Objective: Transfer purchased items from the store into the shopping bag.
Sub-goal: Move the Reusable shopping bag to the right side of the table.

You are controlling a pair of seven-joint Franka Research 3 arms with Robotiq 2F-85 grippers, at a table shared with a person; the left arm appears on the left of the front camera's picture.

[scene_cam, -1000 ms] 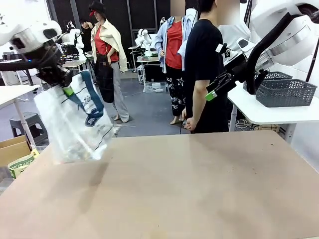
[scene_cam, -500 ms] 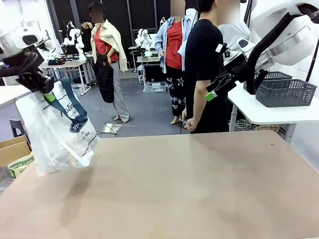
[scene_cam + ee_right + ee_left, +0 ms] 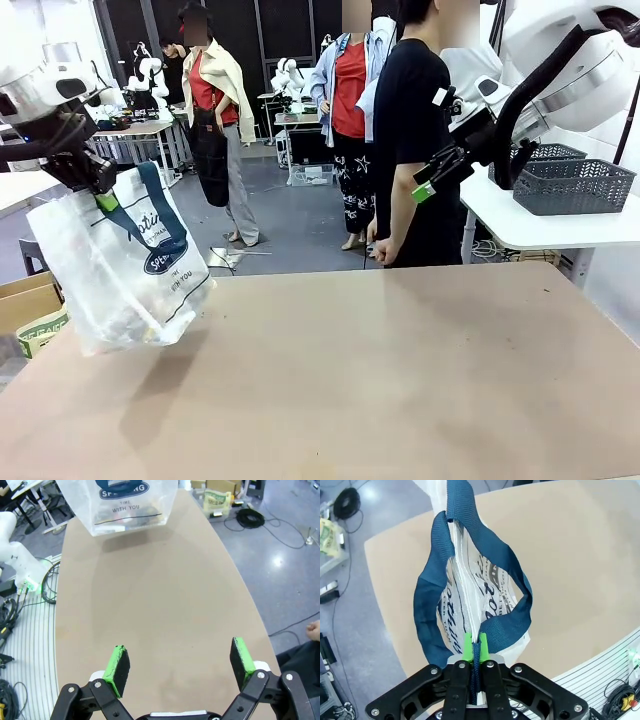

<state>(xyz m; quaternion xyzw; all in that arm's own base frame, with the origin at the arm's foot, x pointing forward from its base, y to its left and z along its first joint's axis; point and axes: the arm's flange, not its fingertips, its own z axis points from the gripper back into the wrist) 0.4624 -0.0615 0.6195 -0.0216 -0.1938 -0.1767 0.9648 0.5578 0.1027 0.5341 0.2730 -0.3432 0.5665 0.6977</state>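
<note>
The shopping bag (image 3: pixel 120 270), whitish translucent plastic with navy straps and a navy oval logo, hangs in the air over the table's left edge. My left gripper (image 3: pixel 101 196) is shut on one of its strap handles, and in the left wrist view the green pads (image 3: pixel 468 647) pinch the navy strap (image 3: pixel 476 666) with the bag (image 3: pixel 487 592) dangling below. Something dark lies in the bag's bottom, too blurred to name. High at the right, my right gripper (image 3: pixel 432 180) stands open and holds nothing. Its wrist view looks down past the gripper (image 3: pixel 180 662) at the bare tabletop and the bag (image 3: pixel 125 505) beyond.
The brown table (image 3: pixel 400 380) spreads wide in front. A person in a black shirt (image 3: pixel 410 120) stands at its far side, near my right gripper. A dark grey mesh basket (image 3: pixel 570 185) sits on a white side table (image 3: pixel 520 225) at the right. Cardboard boxes (image 3: pixel 25 300) are on the floor at the left.
My left gripper carried the bag leftward and a bit lower, then it swung slightly back right, turning its logo toward the front camera. The right arm has not moved.
</note>
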